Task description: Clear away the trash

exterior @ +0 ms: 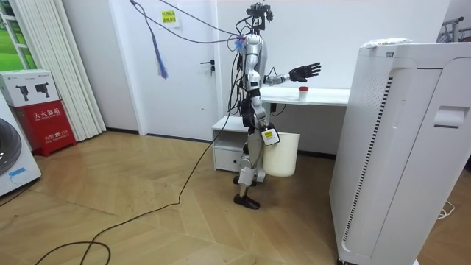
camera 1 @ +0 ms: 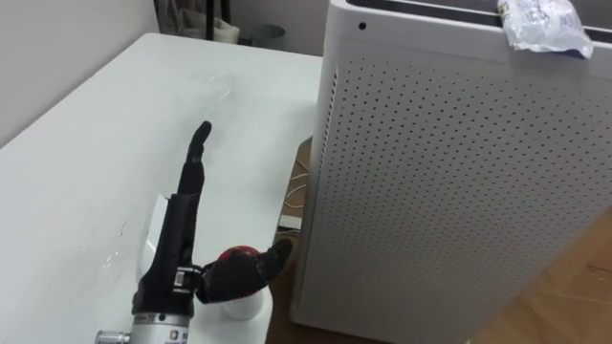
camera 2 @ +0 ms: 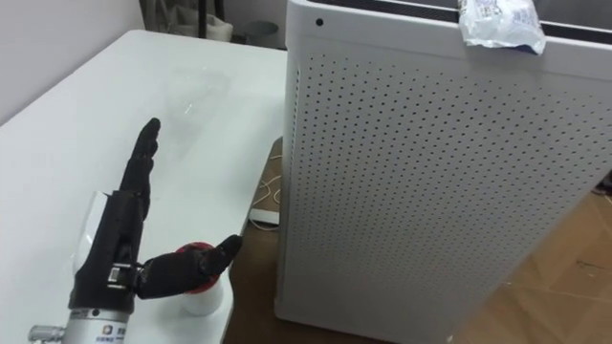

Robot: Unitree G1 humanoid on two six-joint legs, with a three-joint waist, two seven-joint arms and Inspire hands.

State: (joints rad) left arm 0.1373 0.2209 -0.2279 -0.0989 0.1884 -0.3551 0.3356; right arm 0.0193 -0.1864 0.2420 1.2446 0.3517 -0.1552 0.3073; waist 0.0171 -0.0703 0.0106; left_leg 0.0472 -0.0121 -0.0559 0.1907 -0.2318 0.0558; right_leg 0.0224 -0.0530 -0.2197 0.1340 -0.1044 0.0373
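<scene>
The robot's left hand (camera 1: 177, 237) reaches in from the lower left over a white, smooth-topped bench (camera 1: 86, 143). Its fingers (camera 1: 198, 153) are stretched out straight and lie close side by side, pointing away along the bench top, and the thumb is thrown wide to the right. They hold nothing. Under the thumb stands a small white bottle with a red cap (camera 1: 245, 308), near the bench's right edge; whether the thumb touches the cap I cannot tell.

To the right of the bench stands a tall white box-shaped appliance with a perforated front (camera 1: 459, 172), on a wooden plank floor (camera 1: 564, 296). A crumpled white and silvery plastic wrapper (camera 1: 545, 24) lies on the appliance's top at its far right, partly overhanging the front edge and well apart from the hand.

In the room view the robot stands upright at the end of the bench, facing the room view's right, with the left arm held out level over the bench. A white plastic pail (exterior: 282, 156) shows at its hip. The right hand (exterior: 267, 135) seems to hang low beside the pail's rim — it is too small there to tell how it is held. Behind the robot's legs is a low white drawer unit (exterior: 227, 151).
</scene>
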